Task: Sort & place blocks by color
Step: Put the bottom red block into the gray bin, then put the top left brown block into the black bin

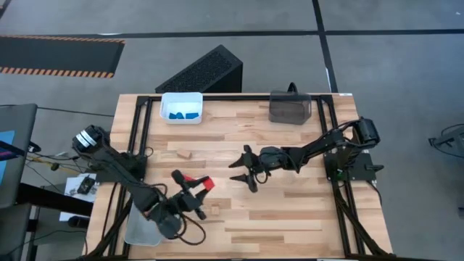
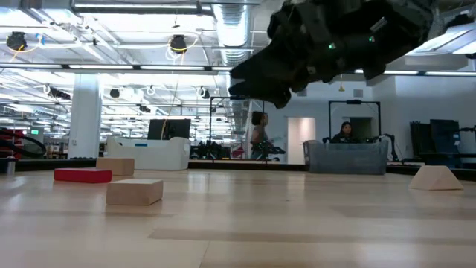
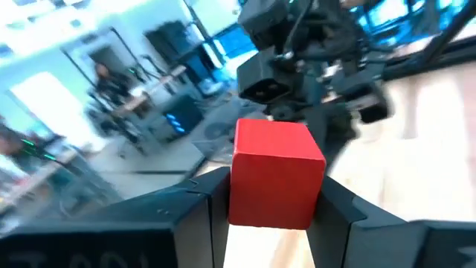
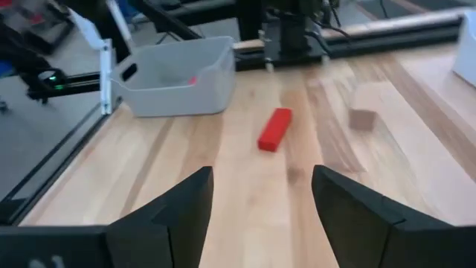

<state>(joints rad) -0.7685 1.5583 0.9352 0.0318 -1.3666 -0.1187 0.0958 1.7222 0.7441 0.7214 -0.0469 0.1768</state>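
1. Pale wooden bench (image 1: 290, 217) with plank stripes fills the overhead view, with a dark arm at each side.
2. Dark tinted plastic bin (image 1: 290, 107) stands at the far edge towards the right; a white bin (image 1: 181, 107) stands at the far edge towards the left, with blue blocks (image 1: 183, 114) lying inside it.
3. A clear grey bin (image 1: 141, 230) sits at the near left corner, partly under the left arm; the right wrist view shows something small and red inside it.
4. The left gripper (image 3: 271, 212) is over the near left part of the bench, its fingers (image 3: 204, 212) pinching a red cube block (image 3: 275, 175) held above the surface.
5. The right gripper (image 1: 245, 171) is over the middle of the bench, its fingers (image 4: 182, 208) spread wide with nothing between them.
6. A red bar block (image 1: 200, 182) lies flat on the bench partly under the left gripper.
7. A plain wood block (image 1: 185, 154) lies left of centre, well apart from the bins.
8. A small plain wood cube (image 1: 216, 210) lies near the front, just beside the left gripper.
9. A plain wood wedge (image 2: 436, 178) shows only in the table-level view, resting on the bench.
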